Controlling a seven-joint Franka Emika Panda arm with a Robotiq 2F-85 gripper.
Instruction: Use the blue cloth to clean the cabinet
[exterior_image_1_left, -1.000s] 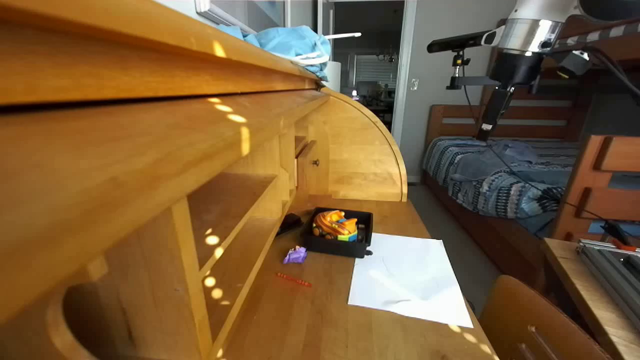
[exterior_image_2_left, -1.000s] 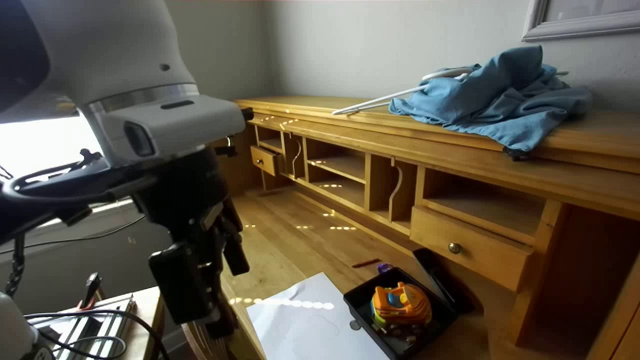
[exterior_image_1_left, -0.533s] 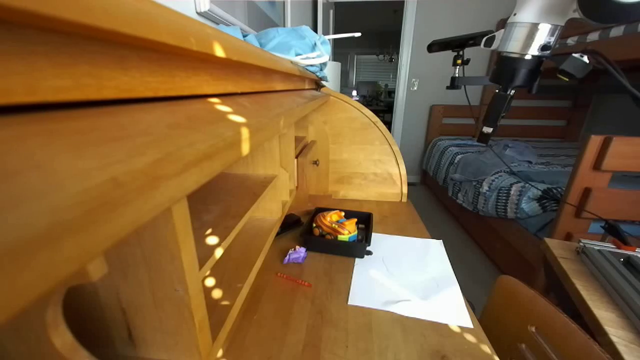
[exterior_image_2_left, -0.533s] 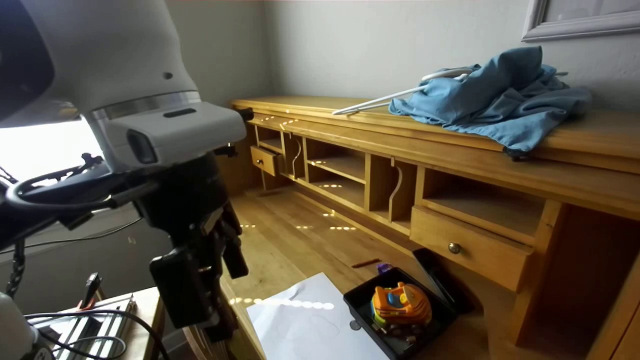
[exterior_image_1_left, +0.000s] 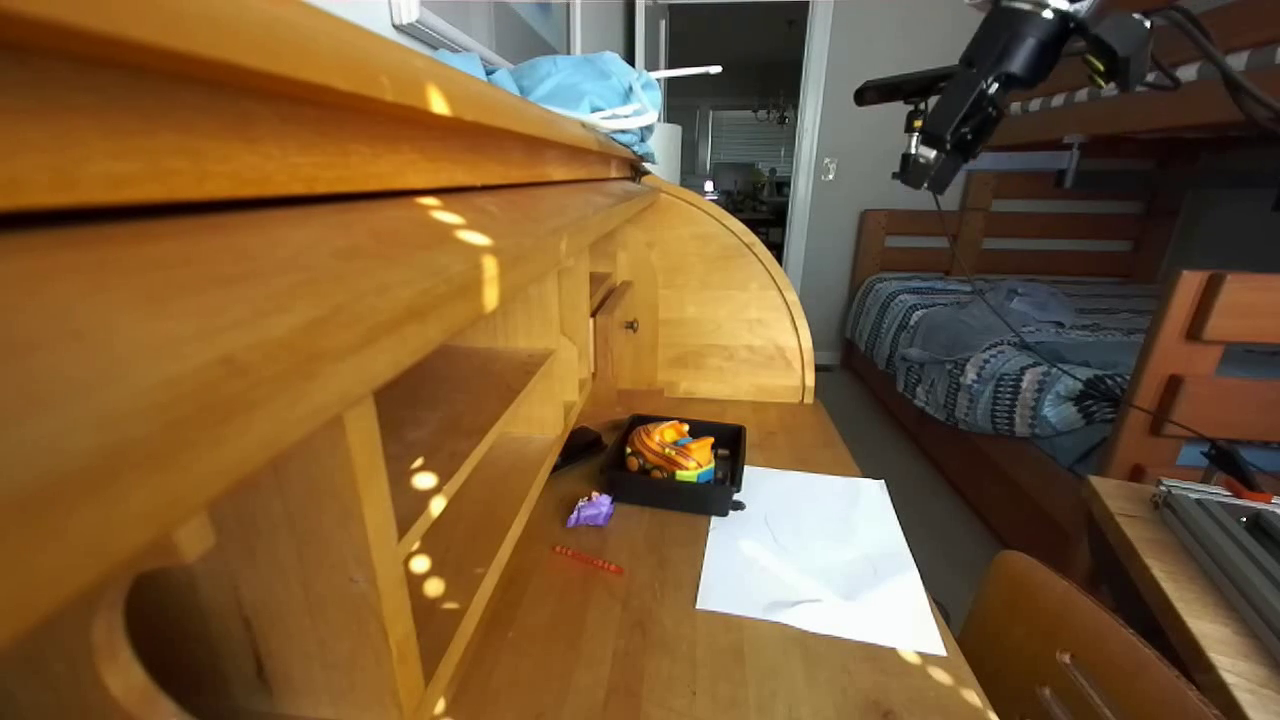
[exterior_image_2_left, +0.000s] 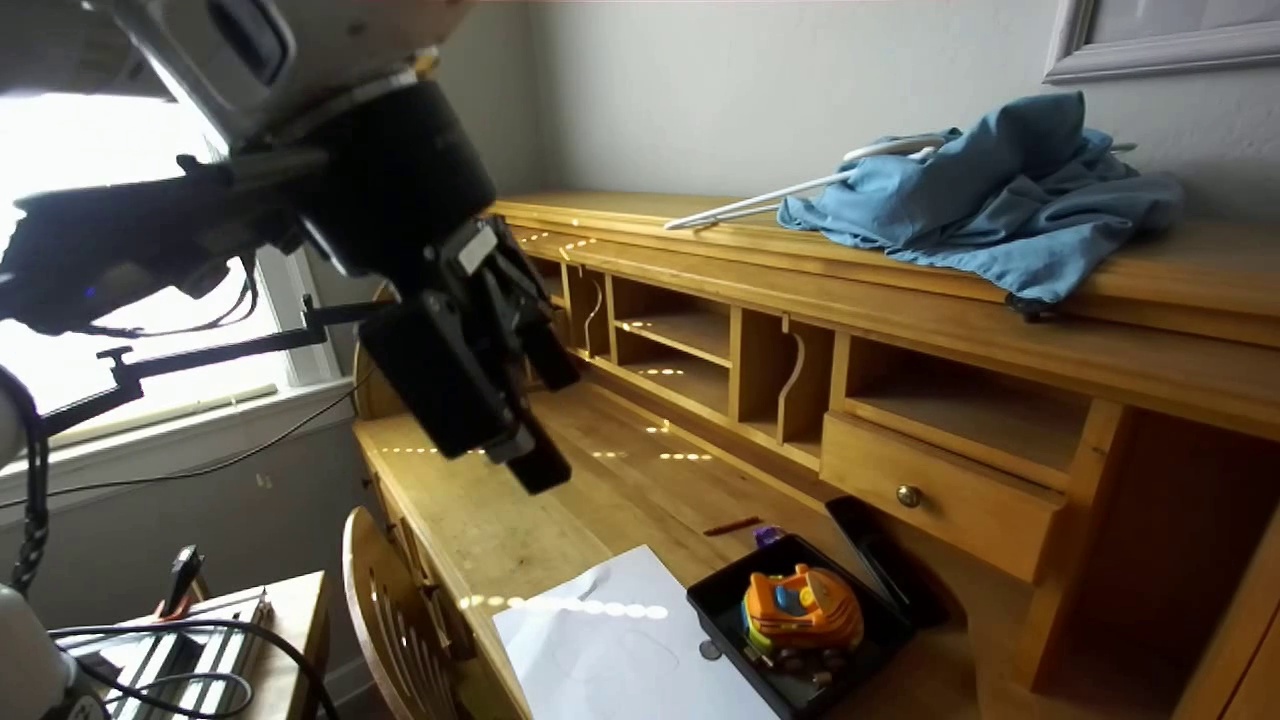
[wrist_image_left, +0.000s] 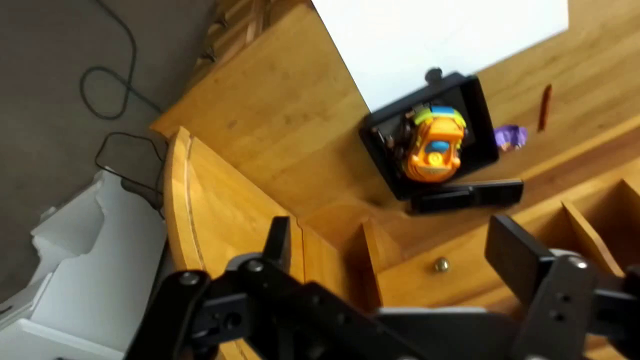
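Observation:
The blue cloth (exterior_image_2_left: 990, 200) lies crumpled on top of the wooden cabinet (exterior_image_2_left: 720, 275), one corner hanging over its front edge. A white hanger (exterior_image_2_left: 760, 205) sticks out of the cloth. In an exterior view, the cloth (exterior_image_1_left: 590, 85) also shows at the far end of the cabinet top (exterior_image_1_left: 330, 270). My gripper (exterior_image_2_left: 545, 425) is open and empty, in the air in front of the cabinet and above the desk surface, well apart from the cloth. In the wrist view, the gripper (wrist_image_left: 395, 245) has its fingers wide apart with nothing between them; the cloth is out of this view.
A black tray (exterior_image_2_left: 700, 610) with an orange toy car (exterior_image_2_left: 800, 610) stands on the desk beside white paper (exterior_image_2_left: 620, 650). A purple toy (exterior_image_1_left: 591, 510) and a red stick (exterior_image_1_left: 587, 559) lie nearby. A drawer (exterior_image_2_left: 940, 495) juts out. A chair (exterior_image_2_left: 390, 610) stands in front.
The gripper has risen and tilted, its fingertips swinging toward the cabinet side. It stays open. The cloth and the things on the desk have not moved.

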